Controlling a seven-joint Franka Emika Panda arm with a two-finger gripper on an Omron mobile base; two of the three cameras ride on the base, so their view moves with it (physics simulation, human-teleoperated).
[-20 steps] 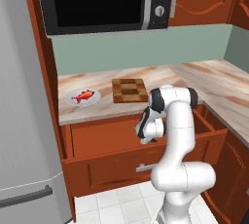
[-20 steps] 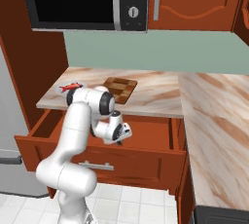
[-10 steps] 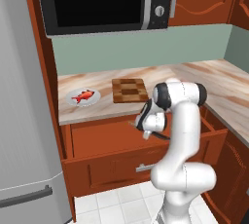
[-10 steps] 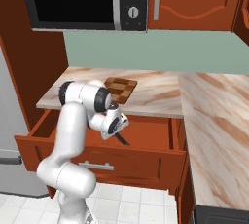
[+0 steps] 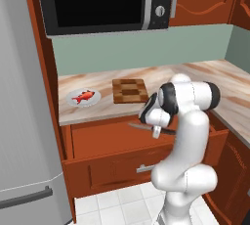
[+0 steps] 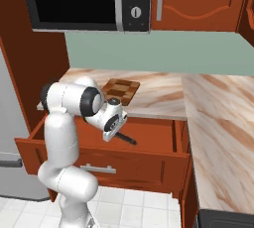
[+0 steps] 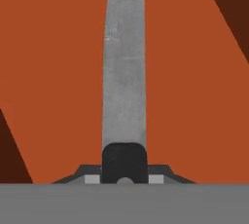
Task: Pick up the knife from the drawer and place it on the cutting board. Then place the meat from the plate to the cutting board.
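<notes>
Silver, slim and flat, the knife point(image 7: 124, 72) sits clenched in the claw point(image 5: 155, 130), apparently above the wooden drawer point(image 5: 107, 143).

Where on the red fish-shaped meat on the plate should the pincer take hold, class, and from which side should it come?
Probably across the middle of the meat's body, coming straight down from above. It lies flat on the shallow plate, tail toward the fridge side and head toward the cutting board, so its narrow flanks suit the fingers better than its thin tail or fins.
</notes>
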